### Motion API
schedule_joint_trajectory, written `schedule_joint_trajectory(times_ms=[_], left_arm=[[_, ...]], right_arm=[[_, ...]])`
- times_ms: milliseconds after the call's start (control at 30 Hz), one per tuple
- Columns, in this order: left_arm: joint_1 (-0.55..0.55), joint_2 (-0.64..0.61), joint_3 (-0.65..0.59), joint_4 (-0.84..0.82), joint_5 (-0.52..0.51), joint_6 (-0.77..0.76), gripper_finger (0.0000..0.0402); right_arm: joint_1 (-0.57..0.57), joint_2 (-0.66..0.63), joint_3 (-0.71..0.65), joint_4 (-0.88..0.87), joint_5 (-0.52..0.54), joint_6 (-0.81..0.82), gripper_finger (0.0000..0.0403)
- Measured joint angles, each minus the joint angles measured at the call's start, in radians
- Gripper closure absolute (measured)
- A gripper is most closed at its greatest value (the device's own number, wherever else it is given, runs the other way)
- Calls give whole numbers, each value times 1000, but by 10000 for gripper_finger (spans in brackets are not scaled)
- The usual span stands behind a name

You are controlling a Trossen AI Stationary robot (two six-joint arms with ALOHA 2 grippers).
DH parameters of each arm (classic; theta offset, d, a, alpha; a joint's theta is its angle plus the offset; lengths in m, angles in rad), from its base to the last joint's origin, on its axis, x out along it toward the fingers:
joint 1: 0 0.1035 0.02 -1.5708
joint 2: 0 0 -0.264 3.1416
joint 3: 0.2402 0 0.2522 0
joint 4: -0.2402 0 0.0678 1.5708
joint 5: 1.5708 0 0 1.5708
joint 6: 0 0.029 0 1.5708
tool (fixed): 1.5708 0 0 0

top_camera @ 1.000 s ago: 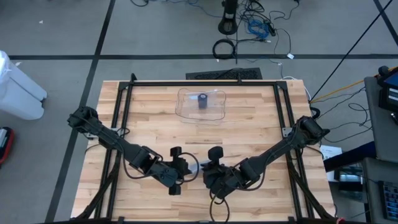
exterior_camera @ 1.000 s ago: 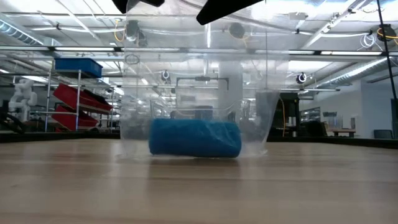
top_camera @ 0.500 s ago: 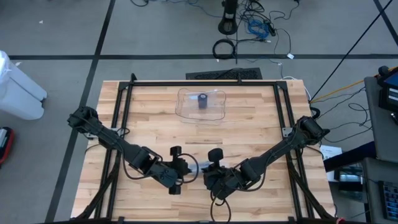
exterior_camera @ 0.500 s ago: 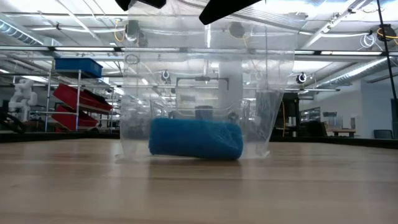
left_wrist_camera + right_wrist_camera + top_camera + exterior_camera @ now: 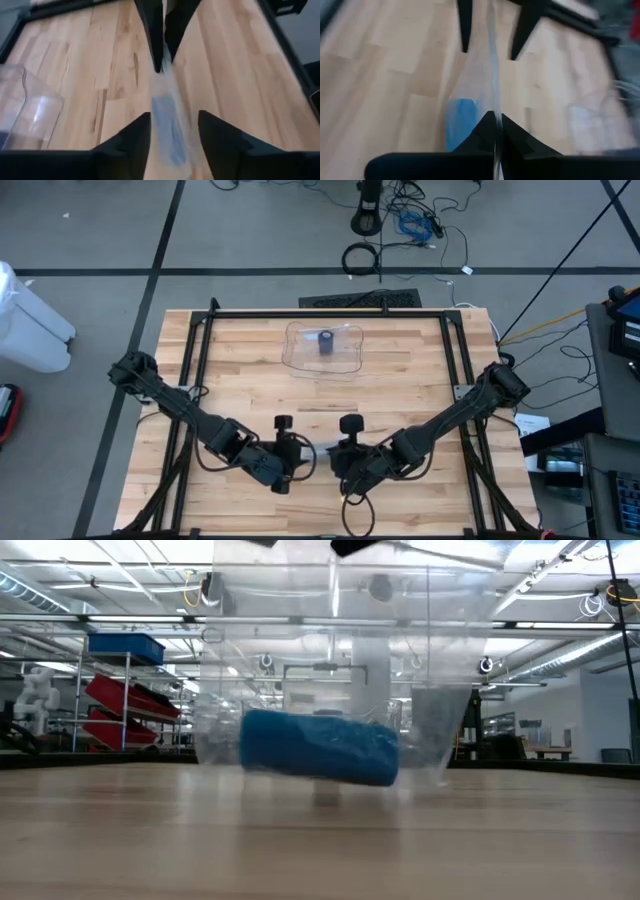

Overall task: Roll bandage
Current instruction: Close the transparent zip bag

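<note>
We see a light wooden plank tabletop [image 5: 400, 380] edged by a black metal frame [image 5: 330, 313]. Toward its far edge lies a clear plastic tray [image 5: 300, 350] holding a small dark cylinder [image 5: 326, 342], perhaps a roll. On the grey floor beyond, black cables [image 5: 400, 225] coil; a white bin [image 5: 30, 320] stands at the left.

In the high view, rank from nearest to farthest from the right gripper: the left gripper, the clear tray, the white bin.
1. left gripper, just beside it, near edge.
2. clear tray, far side, table middle.
3. white bin, on the floor, far left.

Measured from the right gripper.
</note>
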State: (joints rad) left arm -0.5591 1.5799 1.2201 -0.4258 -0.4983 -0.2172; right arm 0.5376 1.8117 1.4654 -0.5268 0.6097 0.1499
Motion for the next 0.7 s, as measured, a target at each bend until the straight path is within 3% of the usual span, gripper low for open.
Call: schedule_joint_trajectory(times_ms=[233,700], left_arm=[[5,3,0,89,0,96,206],[32,48,0,108,69,120,226]], right_arm=[[-29,-20,0,3,-195,23,403],[-59,-21,11,19,-300,50,403]])
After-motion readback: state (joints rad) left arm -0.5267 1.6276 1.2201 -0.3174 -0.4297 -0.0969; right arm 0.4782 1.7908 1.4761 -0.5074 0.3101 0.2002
